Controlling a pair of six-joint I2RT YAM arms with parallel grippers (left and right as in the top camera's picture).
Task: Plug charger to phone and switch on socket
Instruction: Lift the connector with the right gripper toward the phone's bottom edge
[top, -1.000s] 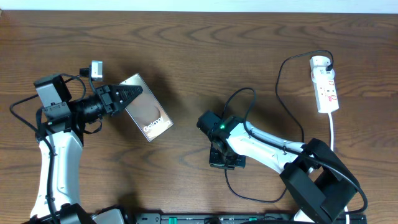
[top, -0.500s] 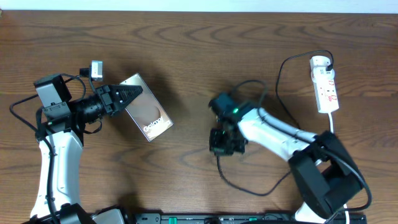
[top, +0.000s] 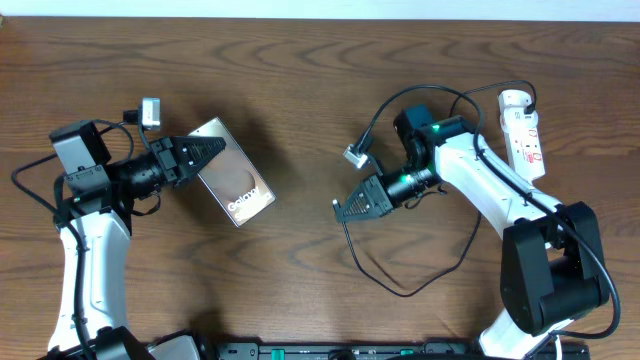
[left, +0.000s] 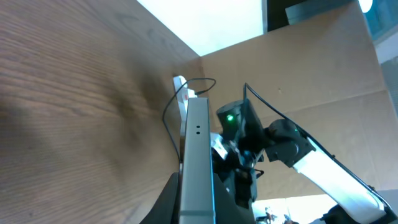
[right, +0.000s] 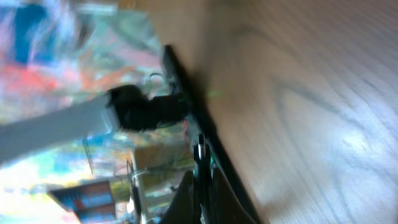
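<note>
My left gripper (top: 214, 151) is shut on one end of the bronze phone (top: 238, 185) and holds it face up, tilted, above the table. In the left wrist view the phone (left: 197, 140) shows edge-on between the fingers (left: 197, 208). My right gripper (top: 343, 209) points left toward the phone and is shut on the tip end of the black charger cable (top: 400, 292), which hangs in a loop below it. The right wrist view is blurred; a thin dark plug (right: 199, 152) sits between the fingers (right: 200, 190). The white socket strip (top: 524, 140) lies at the far right.
The cable's white adapter (top: 513, 100) sits in the strip's far end. The strip's white cord (top: 537, 205) runs toward the front edge. A small white camera (top: 354, 155) on the right arm's own wire sits near its wrist. A wide gap lies between phone and right gripper.
The right arm has lifted off the table and swung back and right, turning its gripper left toward the phone with the cable in it. The left arm and phone have barely moved.
</note>
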